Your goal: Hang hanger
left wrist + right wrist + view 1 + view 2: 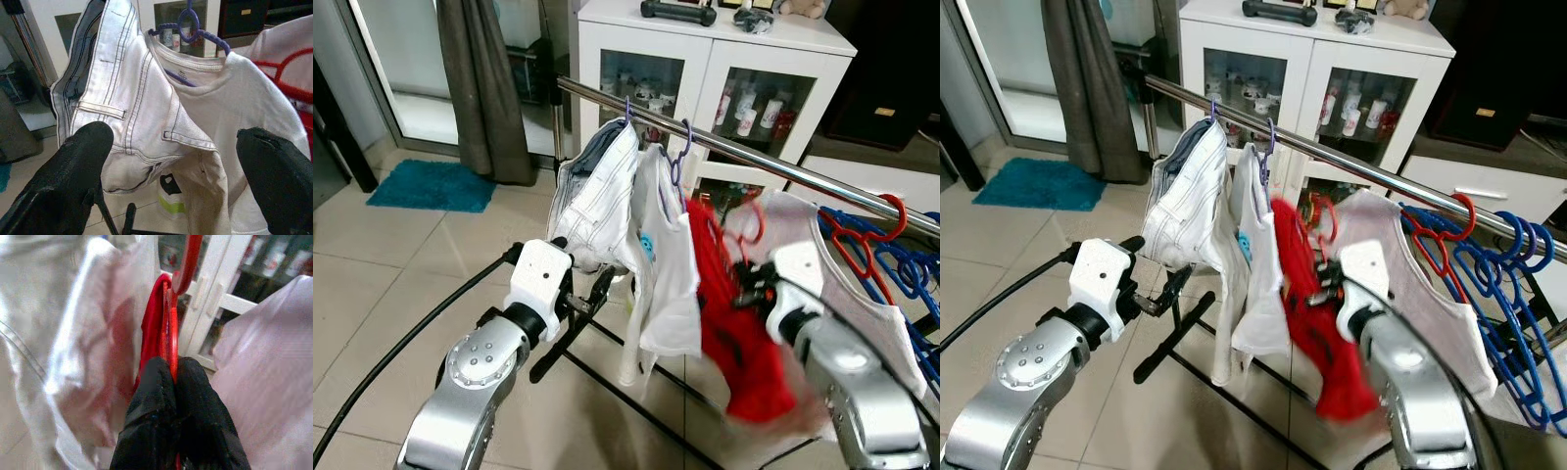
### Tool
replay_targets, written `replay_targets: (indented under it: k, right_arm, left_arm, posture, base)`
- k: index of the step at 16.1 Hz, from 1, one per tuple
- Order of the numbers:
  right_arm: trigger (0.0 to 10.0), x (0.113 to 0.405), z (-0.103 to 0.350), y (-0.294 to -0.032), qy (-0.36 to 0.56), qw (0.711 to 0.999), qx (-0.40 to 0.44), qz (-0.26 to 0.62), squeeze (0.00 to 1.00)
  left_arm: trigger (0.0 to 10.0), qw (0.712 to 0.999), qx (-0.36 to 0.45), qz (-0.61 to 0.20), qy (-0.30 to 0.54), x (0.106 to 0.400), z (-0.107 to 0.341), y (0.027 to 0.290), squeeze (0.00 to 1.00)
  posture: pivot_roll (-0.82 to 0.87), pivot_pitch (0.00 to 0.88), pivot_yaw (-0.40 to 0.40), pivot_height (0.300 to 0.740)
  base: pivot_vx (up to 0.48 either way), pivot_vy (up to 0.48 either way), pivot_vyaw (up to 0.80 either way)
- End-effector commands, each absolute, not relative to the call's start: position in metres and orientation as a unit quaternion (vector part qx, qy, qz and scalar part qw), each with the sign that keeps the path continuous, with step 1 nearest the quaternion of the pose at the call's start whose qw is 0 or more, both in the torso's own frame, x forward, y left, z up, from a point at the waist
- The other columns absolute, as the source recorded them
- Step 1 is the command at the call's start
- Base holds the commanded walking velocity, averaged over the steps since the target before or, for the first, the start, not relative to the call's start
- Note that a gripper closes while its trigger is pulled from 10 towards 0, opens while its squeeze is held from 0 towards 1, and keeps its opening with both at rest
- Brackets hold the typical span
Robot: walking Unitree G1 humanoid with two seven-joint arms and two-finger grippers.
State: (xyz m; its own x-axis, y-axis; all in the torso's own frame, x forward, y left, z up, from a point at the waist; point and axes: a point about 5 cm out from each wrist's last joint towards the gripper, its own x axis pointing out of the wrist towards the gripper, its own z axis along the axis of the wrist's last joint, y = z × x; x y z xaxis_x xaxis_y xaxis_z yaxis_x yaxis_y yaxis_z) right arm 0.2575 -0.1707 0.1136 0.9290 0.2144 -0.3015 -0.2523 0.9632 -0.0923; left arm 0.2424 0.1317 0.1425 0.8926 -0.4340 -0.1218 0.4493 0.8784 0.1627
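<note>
The two eye views are looking forward and down at the same clothes rail (pixel 754 157), while each wrist view is peering closely along its fingers at the hanging garments.

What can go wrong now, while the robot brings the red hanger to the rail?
The right end effector pinches only a thin edge of the red hanger, so it may slip or twist. Its hook hangs below the rail, between the white shirt and pale garment, and could snag either. The red garment is blurred, perhaps swinging.
</note>
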Motion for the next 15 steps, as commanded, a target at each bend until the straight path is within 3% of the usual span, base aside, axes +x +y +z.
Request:
replay_targets:
  k: [1,5,8,15]
  right_arm:
    - [10.0,0.259,0.123,-0.172,0.123,0.984,-0.094,0.092,0.00]
    - [10.0,0.258,0.133,-0.162,0.102,0.988,-0.041,0.113,0.00]
    - [10.0,0.261,0.130,-0.166,0.089,0.990,-0.083,0.074,0.00]
    - [10.0,0.262,0.132,-0.160,0.090,0.985,-0.076,0.124,0.00]
  left_arm:
    - [10.0,0.970,0.094,-0.221,0.044,0.242,0.140,0.131,0.00]
    - [10.0,0.972,0.092,-0.211,0.043,0.240,0.141,0.133,0.00]
    - [10.0,0.973,0.090,-0.208,0.041,0.241,0.141,0.133,0.00]
    - [10.0,0.973,0.091,-0.208,0.037,0.242,0.143,0.133,0.00]
  posture:
    - [0.05,0.000,-0.094,0.740]
    - [0.05,0.000,-0.100,0.740]
    - [0.05,0.000,-0.107,0.740]
    - [0.06,0.000,-0.114,0.740]
  base:
    - [-0.292,0.000,0.00]
    - [-0.291,0.000,0.00]
    - [-0.281,0.000,0.00]
    - [-0.224,0.000,0.00]
